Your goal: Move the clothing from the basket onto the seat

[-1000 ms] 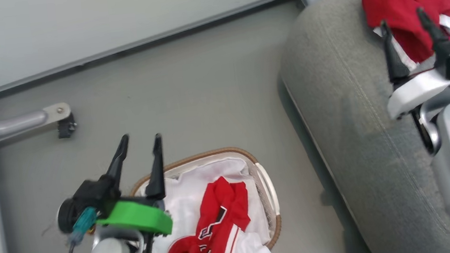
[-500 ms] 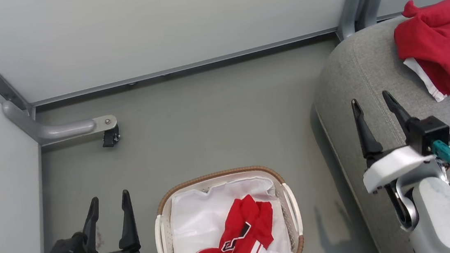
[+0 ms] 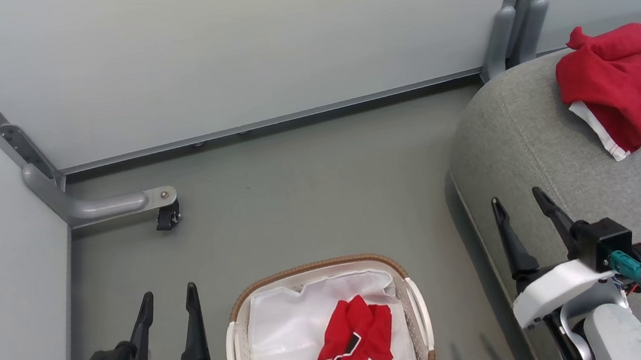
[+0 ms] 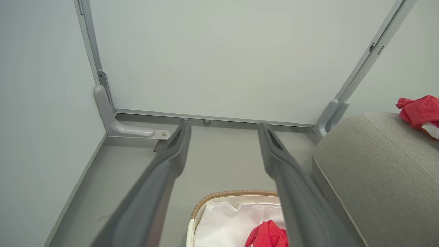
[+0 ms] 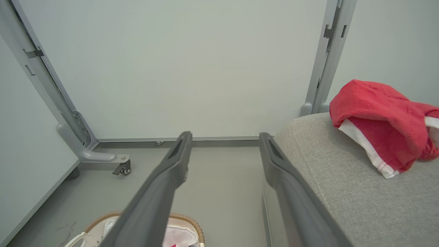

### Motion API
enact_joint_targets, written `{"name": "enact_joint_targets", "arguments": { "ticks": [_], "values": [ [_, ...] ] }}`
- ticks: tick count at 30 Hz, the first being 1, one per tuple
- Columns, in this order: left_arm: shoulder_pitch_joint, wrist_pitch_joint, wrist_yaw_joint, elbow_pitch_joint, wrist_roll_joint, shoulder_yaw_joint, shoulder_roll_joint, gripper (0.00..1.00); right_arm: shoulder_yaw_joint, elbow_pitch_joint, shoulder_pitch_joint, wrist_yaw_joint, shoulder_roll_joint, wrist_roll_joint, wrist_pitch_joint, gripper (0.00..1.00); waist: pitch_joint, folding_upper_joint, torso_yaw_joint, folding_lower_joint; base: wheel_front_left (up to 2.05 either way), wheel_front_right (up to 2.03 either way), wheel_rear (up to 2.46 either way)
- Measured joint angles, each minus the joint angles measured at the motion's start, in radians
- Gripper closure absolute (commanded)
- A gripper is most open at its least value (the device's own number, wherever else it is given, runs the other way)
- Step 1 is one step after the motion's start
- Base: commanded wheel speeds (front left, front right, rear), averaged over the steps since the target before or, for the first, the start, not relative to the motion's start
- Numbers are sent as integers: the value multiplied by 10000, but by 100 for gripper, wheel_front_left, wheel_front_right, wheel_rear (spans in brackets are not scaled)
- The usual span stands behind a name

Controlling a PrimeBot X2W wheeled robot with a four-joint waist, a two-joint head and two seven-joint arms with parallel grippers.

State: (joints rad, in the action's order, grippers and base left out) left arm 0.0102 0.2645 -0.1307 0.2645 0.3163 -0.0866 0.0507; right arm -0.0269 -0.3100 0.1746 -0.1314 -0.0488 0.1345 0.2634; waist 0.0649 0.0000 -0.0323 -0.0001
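The white basket (image 3: pixel 233 315) with its brown rim stands on the floor at the bottom centre, lined in white. A red garment (image 3: pixel 351 347) with white stripes and dark lettering lies inside it, also seen as red cloth (image 4: pixel 267 235). Another red garment (image 3: pixel 617 86) lies crumpled on the grey seat (image 3: pixel 522 137) at the right, red garment (image 5: pixel 377 123) on seat (image 5: pixel 343 188). My left gripper (image 3: pixel 168 300) is open and empty, left of the basket. My right gripper (image 3: pixel 520 206) is open and empty over the seat's left edge.
Pale partition panels with grey metal frames wall in the grey floor behind and at left. A grey foot bracket with a small black caster (image 3: pixel 168 215) juts from the left corner. A metal post (image 3: pixel 516 14) stands behind the seat's corner.
The head camera has swung, shifting the whole picture. Both grippers have drawn back: the right one from beside the red garment on the seat, the left one from over the basket rim. Both stay open.
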Motion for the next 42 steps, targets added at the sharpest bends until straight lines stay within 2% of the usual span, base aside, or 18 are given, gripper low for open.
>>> {"name": "enact_joint_targets", "arguments": {
  "ticks": [31, 36, 42],
  "values": [
    [12, 0, 0, 38, 56, -163, -8, 0, -207, -176, -133, 0, 0, 161, -2, 0, 61, 0, -4, 0, 0, 0, 0],
    [-125, 0, 0, 295, -21, -479, -10, 0, -130, -79, -77, 0, 0, 155, -2, 0, 266, 0, 13, 0, 0, 0, 0],
    [-987, 2, 0, 800, -176, -1306, -13, 0, -13, 144, 273, 0, 0, 42, -2, 0, 807, 0, 16, 1, 0, 0, 0]
  ]
}}
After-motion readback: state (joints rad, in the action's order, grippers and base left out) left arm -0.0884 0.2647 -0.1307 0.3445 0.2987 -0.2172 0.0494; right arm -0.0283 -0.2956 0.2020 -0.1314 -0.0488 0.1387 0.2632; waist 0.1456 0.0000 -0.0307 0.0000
